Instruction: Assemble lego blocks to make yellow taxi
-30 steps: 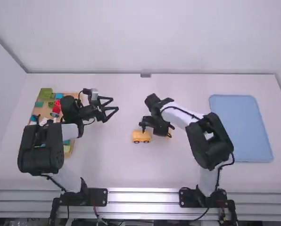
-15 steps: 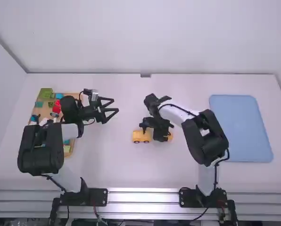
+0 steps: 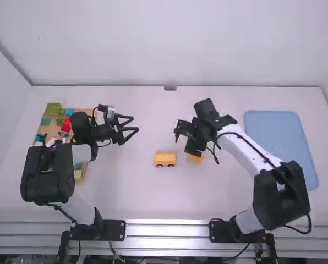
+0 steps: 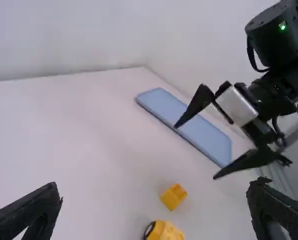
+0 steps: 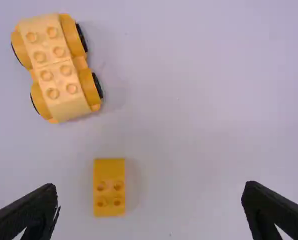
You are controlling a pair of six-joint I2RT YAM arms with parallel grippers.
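Car body [image 3: 165, 159] sits upright on the white table [image 3: 125, 190], near the middle in the high view, on black wheels [image 5: 82, 37]. Right wrist view shows it from above: two studded yellow sections end to end, four studs each, seam across the middle.

Loose yellow block [image 5: 109, 187] is on the table too, to the right of the car body, near it but not touching. Four studs at one end, smooth top at the other. Probably sloped at the smooth end, hard to be sure from straight above.

Right gripper [image 3: 185, 144] is above the table by the yellow block, partly covering it in the high view. Fingers spread wide, nothing pinched between them; left wrist view confirms the gap.

Left gripper [image 3: 135, 122] hangs over the table, farther from the arm bases than the car body and off to its left. Fingers wide apart, holding nothing.

Tan board [image 3: 52, 128] at far left, partly under the left arm, carries a green block [image 3: 53, 108], a red block [image 3: 66, 126] and other coloured pieces. Blue tray [image 3: 279, 148] lies flat at far right.
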